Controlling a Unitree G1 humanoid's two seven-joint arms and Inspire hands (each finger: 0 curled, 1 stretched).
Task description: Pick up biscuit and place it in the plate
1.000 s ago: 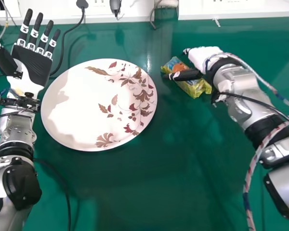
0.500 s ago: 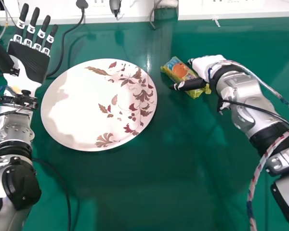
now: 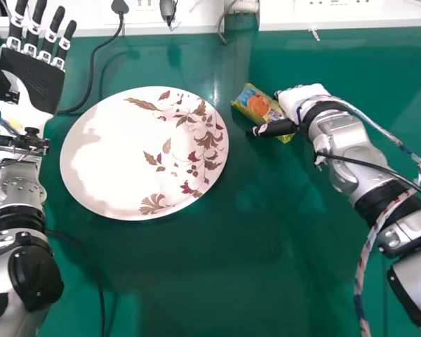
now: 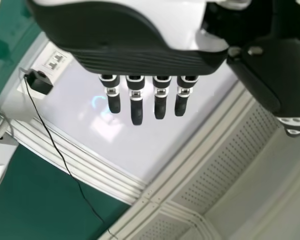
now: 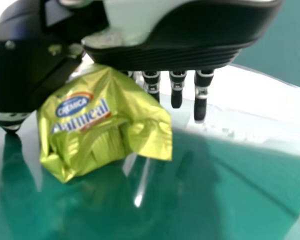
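In the head view, the biscuit packet [image 3: 257,104], yellow-green with an orange picture, lies on the green table right of the round white plate [image 3: 105,158] with its leaf pattern. My right hand [image 3: 303,97] is at the packet's right end, its black thumb on the near side. The right wrist view has the crinkled packet [image 5: 125,127] between the thumb and the straight fingers of my right hand [image 5: 175,42]; contact is hard to tell. Left of the plate, my left hand [image 3: 31,78] is palm up with straight fingers; the left wrist view has that hand [image 4: 135,47] too.
A black cable [image 3: 92,70] runs down from a plug at the table's back edge, between my left hand and the plate. White sockets and panels [image 3: 337,10] line the back. Another cable [image 3: 85,258] lies beside my left forearm.
My left hand has moved left and toward the back. My right hand has mainly lowered toward the table. The packet has shifted a little left.
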